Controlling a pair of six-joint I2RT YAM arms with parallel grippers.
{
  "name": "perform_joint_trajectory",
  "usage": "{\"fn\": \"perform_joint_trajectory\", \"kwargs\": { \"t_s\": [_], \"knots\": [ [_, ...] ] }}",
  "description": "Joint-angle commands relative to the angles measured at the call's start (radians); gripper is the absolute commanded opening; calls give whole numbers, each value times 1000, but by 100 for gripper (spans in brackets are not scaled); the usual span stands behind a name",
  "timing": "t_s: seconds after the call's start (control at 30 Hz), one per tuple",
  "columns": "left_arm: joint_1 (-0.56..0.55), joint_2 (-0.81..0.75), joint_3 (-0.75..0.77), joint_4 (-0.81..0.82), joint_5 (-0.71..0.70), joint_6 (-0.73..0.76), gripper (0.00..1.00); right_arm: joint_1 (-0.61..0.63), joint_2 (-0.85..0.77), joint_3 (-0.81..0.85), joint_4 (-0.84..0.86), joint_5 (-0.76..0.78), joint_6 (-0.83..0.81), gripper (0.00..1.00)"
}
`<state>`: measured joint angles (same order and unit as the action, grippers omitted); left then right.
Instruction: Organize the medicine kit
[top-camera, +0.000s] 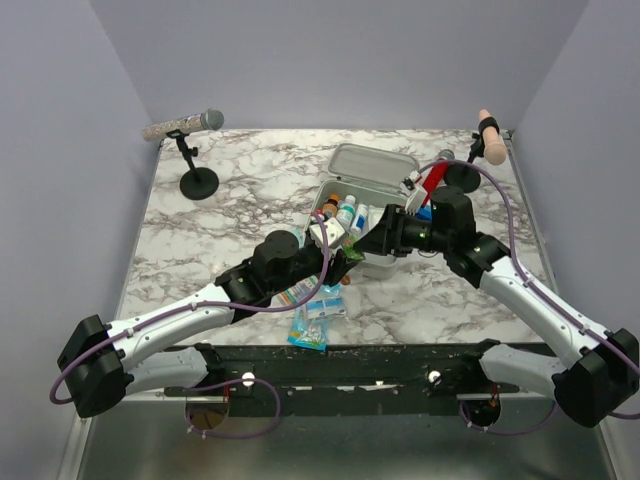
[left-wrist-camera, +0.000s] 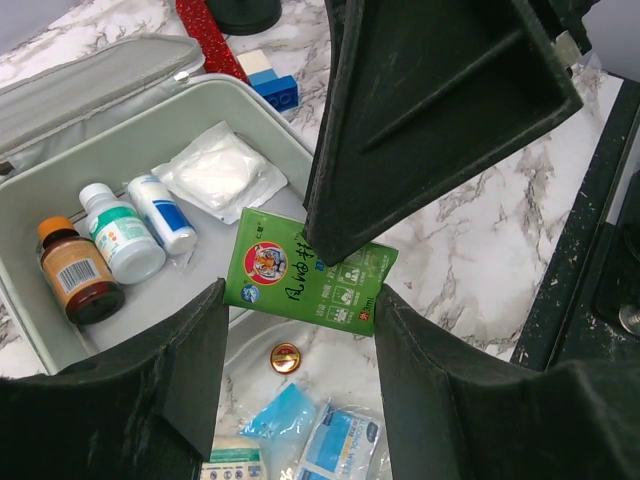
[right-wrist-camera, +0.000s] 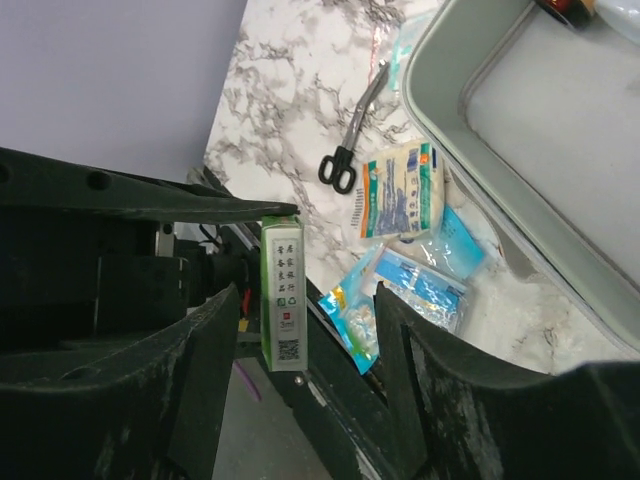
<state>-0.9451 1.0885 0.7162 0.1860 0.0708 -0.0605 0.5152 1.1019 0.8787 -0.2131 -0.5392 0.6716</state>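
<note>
The medicine kit (top-camera: 372, 165) lies open mid-table, its grey tray (left-wrist-camera: 270, 130) holding a brown bottle (left-wrist-camera: 78, 275), two white bottles (left-wrist-camera: 122, 235) and a gauze pack (left-wrist-camera: 218, 172). My left gripper (left-wrist-camera: 303, 292) is shut on a small green box (left-wrist-camera: 300, 285) by its ends, just above the tray's near rim. My right gripper (right-wrist-camera: 307, 295) is open, its fingers on either side of the same green box (right-wrist-camera: 283, 290) with a gap on each side. In the top view both grippers meet at the box (top-camera: 351, 254) at the tray's front edge.
On the marble in front of the kit lie a round gold tin (left-wrist-camera: 285, 357), wipe packets (left-wrist-camera: 340, 445), a bandage packet (right-wrist-camera: 403, 188) and scissors (right-wrist-camera: 350, 140). A red cylinder (top-camera: 432, 185) and a blue block (left-wrist-camera: 272, 88) sit to the right of the kit. Microphone stands (top-camera: 198, 180) occupy the back corners.
</note>
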Motion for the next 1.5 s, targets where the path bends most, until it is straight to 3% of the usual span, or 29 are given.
{"fn": "perform_joint_trajectory", "kwargs": {
  "t_s": [0.0,0.27,0.37,0.4,0.5,0.63,0.67,0.7,0.83,1.03,1.27,1.47],
  "knots": [
    [-6,2,17,41,35,-13,31,-4,13,23,-34,-48,-41,62],
    [-6,13,22,55,31,-33,31,-1,50,25,-14,-148,-72,52],
    [-6,11,20,59,14,-45,32,-1,46,23,-23,-119,-78,37],
    [-6,10,23,47,-3,-50,37,-1,33,22,-22,-81,-75,32],
    [-6,-13,40,-31,-171,-90,71,-1,-10,25,-25,69,-55,25],
    [6,-94,16,-134,-391,-159,98,-3,-2,55,-87,358,-35,12],
    [9,-120,2,-154,-432,-185,99,-3,21,69,-109,440,-29,3],
    [11,-142,-9,-177,-471,-209,99,-4,54,77,-123,506,-11,1],
    [14,-214,-37,-281,-647,-376,99,-11,247,144,-121,709,-1,1],
    [17,-275,-72,-385,-750,-571,98,-15,533,367,-241,886,31,1],
    [17,-309,-103,-411,-806,-613,98,-29,710,532,-311,938,59,1],
    [19,-306,-113,-424,-821,-610,98,-30,841,637,-348,884,54,1]
  ]
}}
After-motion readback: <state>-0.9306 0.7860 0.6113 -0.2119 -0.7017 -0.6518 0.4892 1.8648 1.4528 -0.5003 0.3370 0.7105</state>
